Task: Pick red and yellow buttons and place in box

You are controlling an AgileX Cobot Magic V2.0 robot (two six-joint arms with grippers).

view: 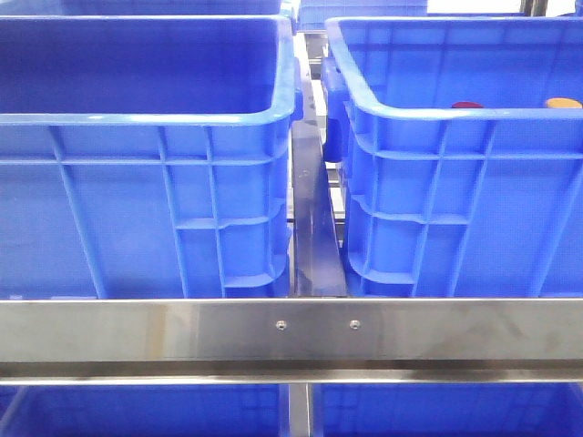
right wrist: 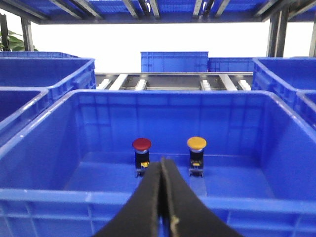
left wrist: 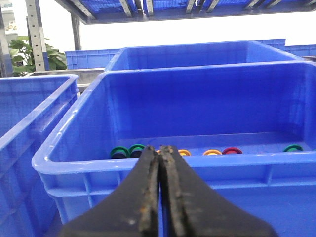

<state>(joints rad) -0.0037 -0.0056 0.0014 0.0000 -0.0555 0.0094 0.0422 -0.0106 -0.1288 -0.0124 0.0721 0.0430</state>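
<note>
The red button and the yellow button stand upright side by side on the floor of a blue crate in the right wrist view. In the front view only their tops, red and yellow, show over the rim of the right crate. A like blue box stands to its left. My right gripper is shut and empty, outside the near rim and short of the red button. My left gripper is shut and empty at the near rim of another blue crate. Neither gripper shows in the front view.
The crate before my left gripper holds several small coloured rings: green, yellow, red. More blue crates stand beside and behind. A steel rail runs across the front. A narrow gap with a metal divider separates the two front crates.
</note>
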